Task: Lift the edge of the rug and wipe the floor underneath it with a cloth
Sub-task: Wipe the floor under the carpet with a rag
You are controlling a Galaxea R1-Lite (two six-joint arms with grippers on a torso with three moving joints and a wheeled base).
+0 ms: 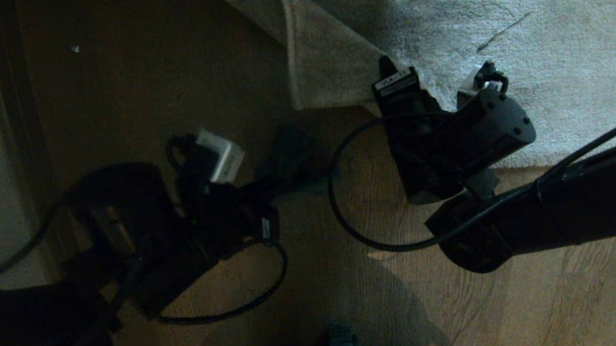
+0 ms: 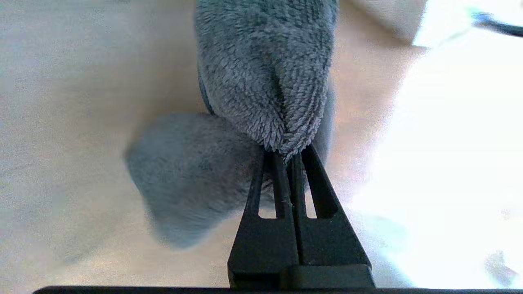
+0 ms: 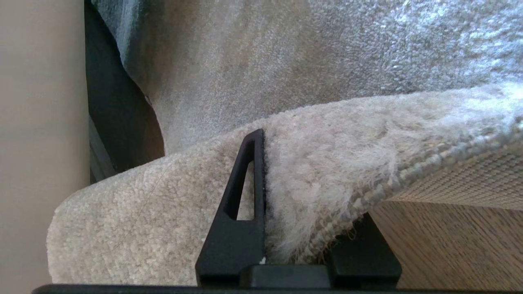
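Rug [image 3: 318, 183] first: soft and floppy at the edge, a limp hem over a woven backing, but it reads as heavy overall, since so much of it lies flat beyond the lifted part. Best taken right at the hem near the corner, where a small flap peels up without dragging the whole sheet. That is just where the right gripper [image 3: 286, 228] has it: jaws narrowed onto the hem, one finger on the pile side, the other under the backing, the edge raised clear of the floor [image 3: 457, 245]. Out past those fingers the pile sags away, and the head view shows the corner folded back on itself just beyond the claw.

Over to the left gripper [image 2: 288, 163]: pinched tight on the cloth [image 2: 265, 81], a fluffy, light, floppy rag that will not slip readily from that grip. It bunches ahead of the fingertips and hangs down, a loose lobe trailing to one side over the wood. From the head view this claw sits beside the raised corner, near the exposed planks, not yet plainly under the flap.
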